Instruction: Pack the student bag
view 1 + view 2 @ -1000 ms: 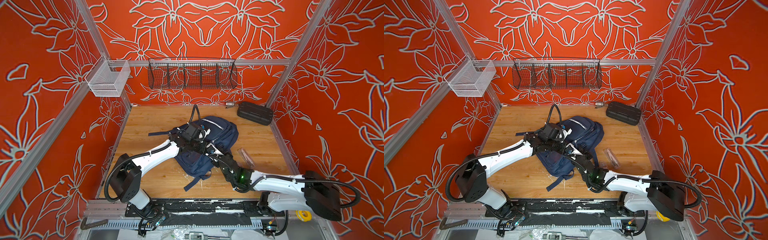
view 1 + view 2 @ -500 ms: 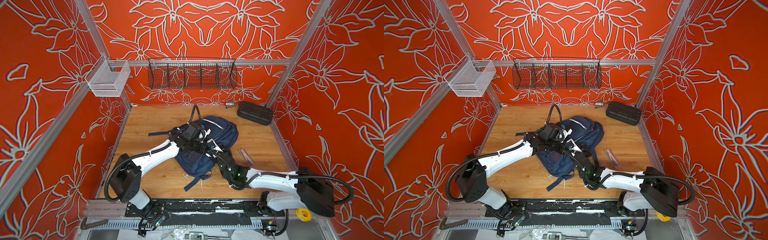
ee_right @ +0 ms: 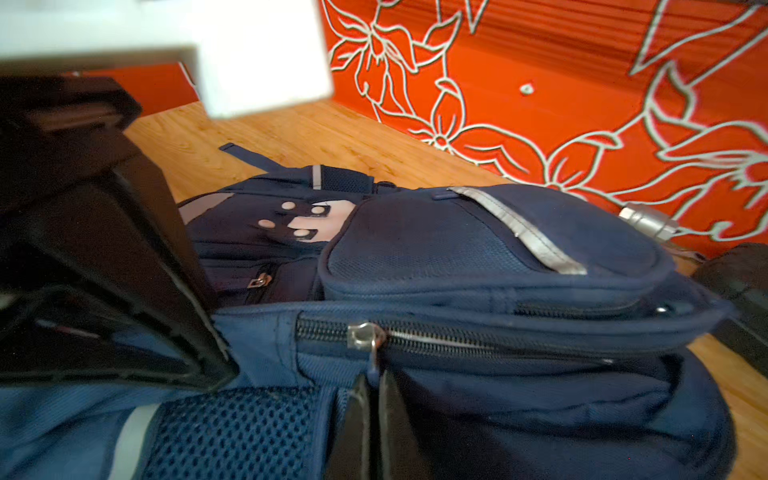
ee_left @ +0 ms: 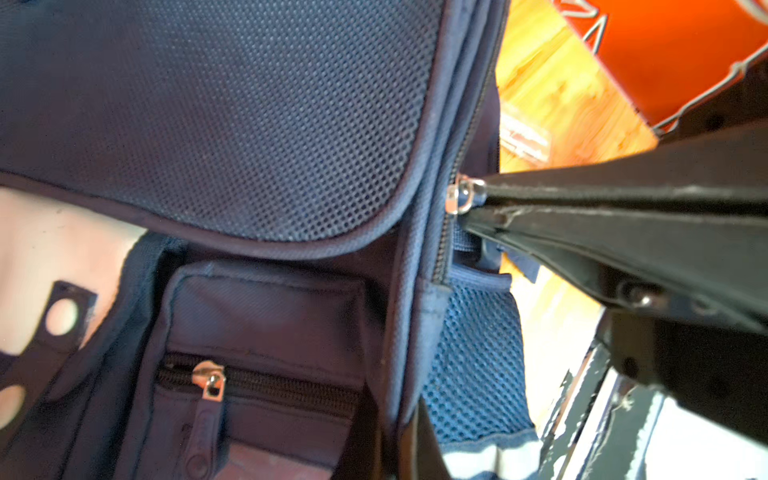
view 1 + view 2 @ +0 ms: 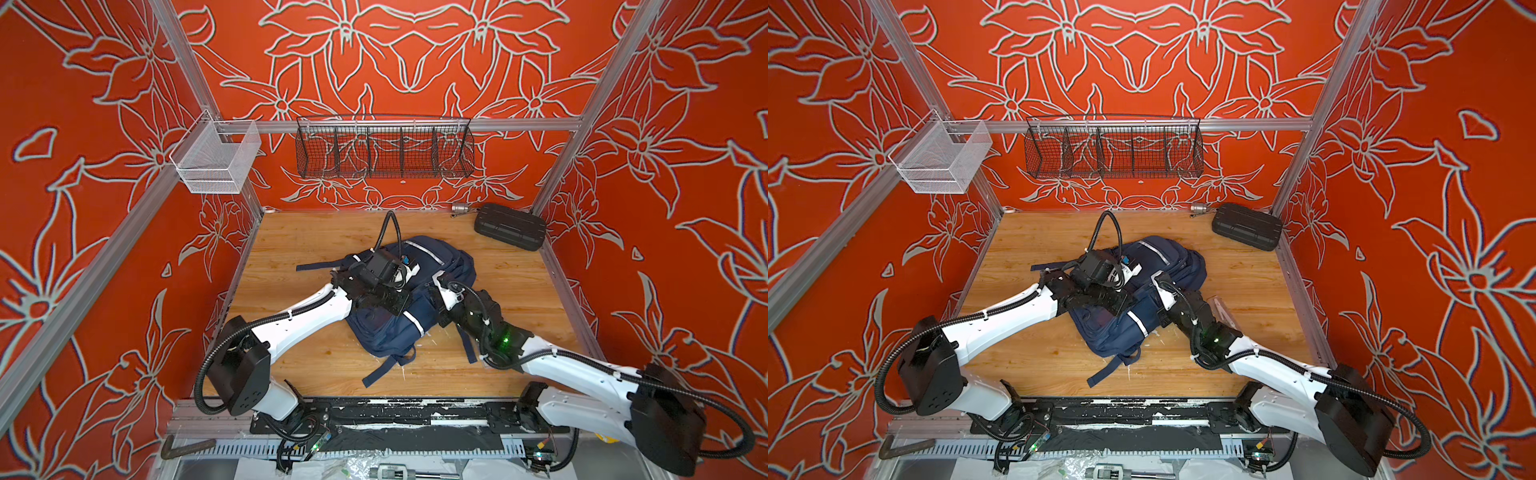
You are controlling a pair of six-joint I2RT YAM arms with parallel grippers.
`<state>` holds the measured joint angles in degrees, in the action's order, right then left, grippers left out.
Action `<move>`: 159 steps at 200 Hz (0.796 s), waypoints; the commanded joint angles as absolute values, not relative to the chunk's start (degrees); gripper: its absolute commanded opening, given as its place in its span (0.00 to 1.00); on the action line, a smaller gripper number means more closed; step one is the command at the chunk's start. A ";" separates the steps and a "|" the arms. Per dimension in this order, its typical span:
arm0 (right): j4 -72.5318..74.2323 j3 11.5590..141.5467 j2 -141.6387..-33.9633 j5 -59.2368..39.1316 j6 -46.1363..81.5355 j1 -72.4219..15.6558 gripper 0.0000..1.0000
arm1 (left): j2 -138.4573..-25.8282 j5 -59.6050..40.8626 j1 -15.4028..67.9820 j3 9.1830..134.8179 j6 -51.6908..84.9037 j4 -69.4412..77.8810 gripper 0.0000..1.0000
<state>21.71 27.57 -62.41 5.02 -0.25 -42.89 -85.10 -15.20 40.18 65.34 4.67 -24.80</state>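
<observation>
Mid-floor on the wooden boards, the student bag lies where it lay a second ago. The change is at the right gripper: its jaws, apart then, are now clamped on the silver zipper pull, and its arm has swung rightward. The left gripper stays pressed on the bag's front, jaws together; whether they pinch fabric I cannot tell.

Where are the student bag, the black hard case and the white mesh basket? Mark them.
student bag (image 5: 451,266): in a top view, upper navy pocket.
black hard case (image 5: 510,226): in a top view, ribbed lid.
white mesh basket (image 5: 216,166): in a top view, mesh side wall.
</observation>
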 commanded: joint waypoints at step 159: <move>18.52 32.91 -71.06 -1.26 5.97 -38.96 0.09 | -77.48 -19.81 40.58 63.82 -6.49 -27.60 0.00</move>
